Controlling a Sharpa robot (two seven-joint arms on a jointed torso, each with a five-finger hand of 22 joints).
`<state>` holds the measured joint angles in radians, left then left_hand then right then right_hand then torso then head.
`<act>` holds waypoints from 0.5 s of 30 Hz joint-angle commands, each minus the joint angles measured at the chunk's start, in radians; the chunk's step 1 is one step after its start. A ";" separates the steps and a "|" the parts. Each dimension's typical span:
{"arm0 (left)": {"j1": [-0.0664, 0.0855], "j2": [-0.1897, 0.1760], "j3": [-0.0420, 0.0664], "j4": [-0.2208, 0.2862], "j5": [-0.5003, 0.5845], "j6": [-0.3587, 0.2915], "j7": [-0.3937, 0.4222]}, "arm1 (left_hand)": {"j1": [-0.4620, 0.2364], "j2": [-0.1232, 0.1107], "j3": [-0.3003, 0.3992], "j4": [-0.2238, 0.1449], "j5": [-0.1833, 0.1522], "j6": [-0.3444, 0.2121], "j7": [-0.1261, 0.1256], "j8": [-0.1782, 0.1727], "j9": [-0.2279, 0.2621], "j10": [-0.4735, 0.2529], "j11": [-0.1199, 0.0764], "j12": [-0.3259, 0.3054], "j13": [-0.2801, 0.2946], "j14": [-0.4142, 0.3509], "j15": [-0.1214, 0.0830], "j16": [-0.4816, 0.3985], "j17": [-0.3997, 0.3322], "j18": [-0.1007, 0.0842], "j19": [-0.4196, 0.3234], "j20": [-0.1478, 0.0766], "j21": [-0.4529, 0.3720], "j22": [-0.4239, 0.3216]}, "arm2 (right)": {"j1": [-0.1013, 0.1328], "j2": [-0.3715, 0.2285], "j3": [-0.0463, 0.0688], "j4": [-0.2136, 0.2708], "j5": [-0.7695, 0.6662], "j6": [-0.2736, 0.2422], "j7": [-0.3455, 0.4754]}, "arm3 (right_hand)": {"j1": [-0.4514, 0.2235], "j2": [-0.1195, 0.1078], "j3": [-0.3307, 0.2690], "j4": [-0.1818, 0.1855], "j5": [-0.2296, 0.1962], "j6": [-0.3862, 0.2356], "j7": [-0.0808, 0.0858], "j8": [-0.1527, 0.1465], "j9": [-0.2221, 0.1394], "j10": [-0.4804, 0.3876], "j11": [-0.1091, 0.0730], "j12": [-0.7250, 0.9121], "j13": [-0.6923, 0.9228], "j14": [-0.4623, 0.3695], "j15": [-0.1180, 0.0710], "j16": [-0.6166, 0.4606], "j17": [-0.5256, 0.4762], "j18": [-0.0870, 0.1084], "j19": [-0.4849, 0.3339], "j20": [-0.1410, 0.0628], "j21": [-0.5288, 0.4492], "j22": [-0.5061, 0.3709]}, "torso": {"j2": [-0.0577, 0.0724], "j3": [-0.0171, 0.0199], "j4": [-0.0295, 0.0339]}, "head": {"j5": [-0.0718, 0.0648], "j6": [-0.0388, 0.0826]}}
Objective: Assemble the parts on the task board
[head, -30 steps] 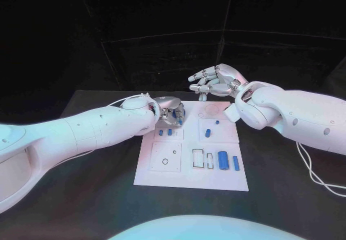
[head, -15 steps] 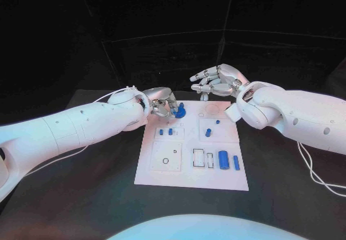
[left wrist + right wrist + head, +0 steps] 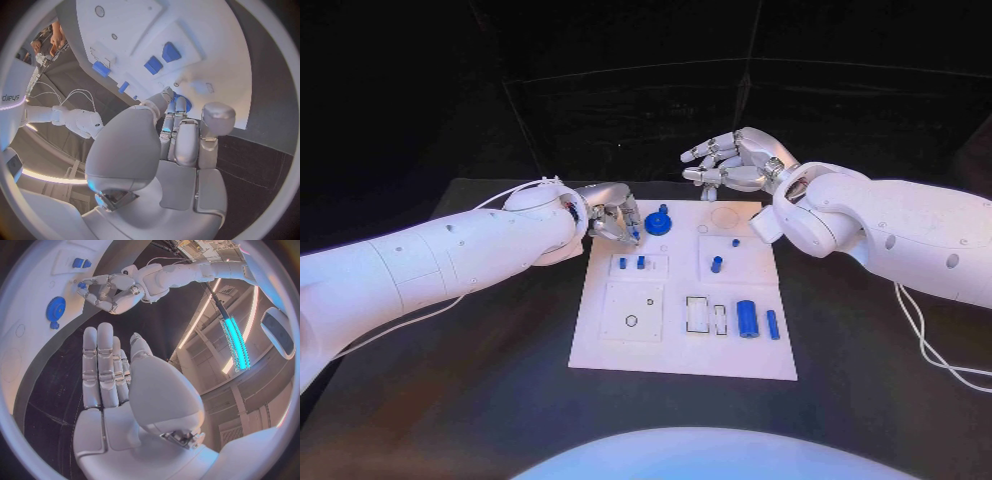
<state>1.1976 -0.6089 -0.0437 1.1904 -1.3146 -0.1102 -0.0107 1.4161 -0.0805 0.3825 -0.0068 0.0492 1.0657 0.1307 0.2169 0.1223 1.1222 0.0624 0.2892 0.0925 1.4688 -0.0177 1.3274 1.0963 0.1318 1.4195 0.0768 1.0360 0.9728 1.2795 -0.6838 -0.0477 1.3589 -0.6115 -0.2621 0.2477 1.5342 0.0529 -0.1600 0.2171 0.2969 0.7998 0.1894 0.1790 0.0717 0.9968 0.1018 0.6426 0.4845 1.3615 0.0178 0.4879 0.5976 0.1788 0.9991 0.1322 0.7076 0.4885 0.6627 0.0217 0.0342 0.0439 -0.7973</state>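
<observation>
Left hand (image 3: 610, 213) is hovering at the far left corner of the task board (image 3: 632, 355), its fingers curled together with a small blue part in them, fingertips just beside the blue gear (image 3: 659, 221), which is sitting on the board. Right hand (image 3: 740, 160) is hanging above the far edge of the board, fingers loosely apart and holding nothing. Other blue parts are lying on the board: two small pegs (image 3: 630, 263) near the left hand, a short peg (image 3: 715, 265) mid-board, and two long cylinders (image 3: 757, 321) toward the near right.

Likely risk: the left fingers, being so near the gear, could be nudging it off its seat, or brushing the small pegs. The board is lying on the black desk (image 3: 473, 400), with open room on its near and left sides; the far edge is crowded by both hands.
</observation>
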 commanded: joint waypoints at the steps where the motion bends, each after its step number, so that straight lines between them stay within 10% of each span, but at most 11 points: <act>1: -0.003 0.003 0.001 -0.005 0.009 0.043 -0.018 | -0.012 0.000 0.006 0.001 -0.002 0.007 -0.001 -0.004 -0.001 0.008 0.000 -0.007 -0.001 0.012 -0.005 -0.002 -0.001 -0.013 -0.001 -0.003 0.004 0.001 | 0.002 0.001 0.001 0.001 0.004 0.008 0.009 | 0.002 0.011 0.002 -0.002 0.005 -0.003 0.000 0.004 0.001 -0.008 -0.001 0.006 -0.001 0.006 0.005 -0.007 0.001 0.004 0.004 0.000 -0.007 -0.001 | 0.001 -0.0007 -0.0025 | 0.003 0.000; 15: -0.010 0.010 0.001 -0.017 0.009 0.051 -0.035 | -0.018 -0.002 0.006 0.002 -0.002 0.007 -0.001 -0.007 -0.002 0.009 0.001 -0.011 -0.003 0.011 -0.005 -0.003 -0.005 -0.011 -0.004 -0.003 0.000 -0.004 | 0.002 -0.001 0.001 0.002 0.004 0.007 0.009 | 0.002 0.012 0.002 -0.001 0.005 -0.003 0.000 0.004 0.001 -0.008 -0.001 0.006 -0.001 0.006 0.005 -0.008 0.002 0.004 0.004 0.000 -0.007 -0.001 | 0.000 -0.0001 -0.0011 | 0.003 -0.002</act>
<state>1.1865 -0.6013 -0.0433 1.1743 -1.3115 -0.0707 -0.0352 1.4078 -0.0815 0.3824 -0.0068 0.0493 1.0654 0.1305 0.2132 0.1215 1.1221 0.0625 0.2844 0.0915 1.4687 -0.0177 1.3274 1.0917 0.1318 1.4194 0.0768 1.0360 0.9702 1.2792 -0.6856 -0.0477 1.3592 -0.6115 -0.2612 0.2476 1.5342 0.0529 -0.1600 0.2170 0.2968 0.7998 0.1894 0.1790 0.0717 0.9968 0.1019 0.6426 0.4846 1.3650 0.0214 0.4840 0.5981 0.1788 0.9991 0.1322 0.7076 0.4886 0.6632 0.0215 0.0319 0.0461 -0.7996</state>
